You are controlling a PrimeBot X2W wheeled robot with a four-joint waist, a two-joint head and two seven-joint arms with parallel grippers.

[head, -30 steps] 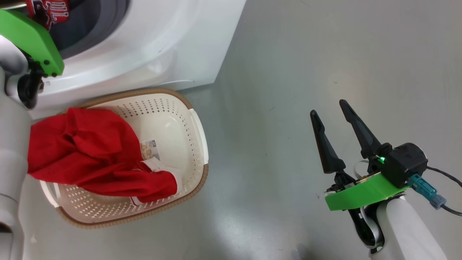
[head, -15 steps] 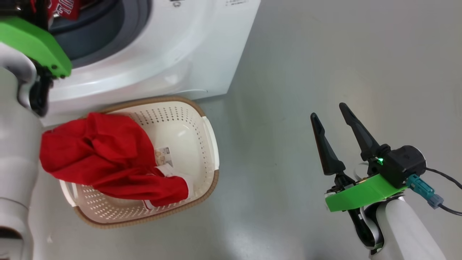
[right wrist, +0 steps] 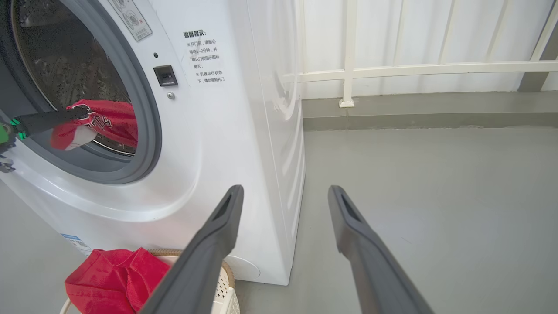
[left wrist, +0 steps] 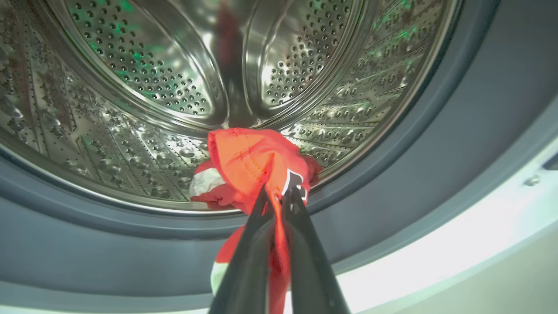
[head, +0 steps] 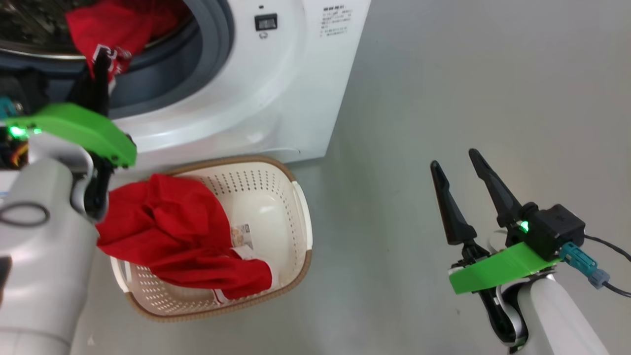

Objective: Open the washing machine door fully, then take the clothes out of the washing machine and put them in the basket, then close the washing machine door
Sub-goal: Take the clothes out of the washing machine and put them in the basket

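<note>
The bright red fabric garment [left wrist: 246,159] with white trim and printed lettering lies bunched at the front lip of the perforated steel drum [left wrist: 130,78] inside the big white front-loading washing machine [head: 281,98]. The left claw [left wrist: 273,195] is pinched shut on a fold of it, cloth squeezed between its two dark fingers. It should handle light, limp and unbreakable. A gathered fold likely holds better than one thin edge, and trailing cloth may drag on the grey rubber ring [left wrist: 414,152]. The left wrist view shows that pinch close up. The head view adds a second red garment [head: 177,231] draped in the cream-white perforated plastic basket [head: 283,197], and the right claw [head: 453,159] spread wide, empty.
</note>
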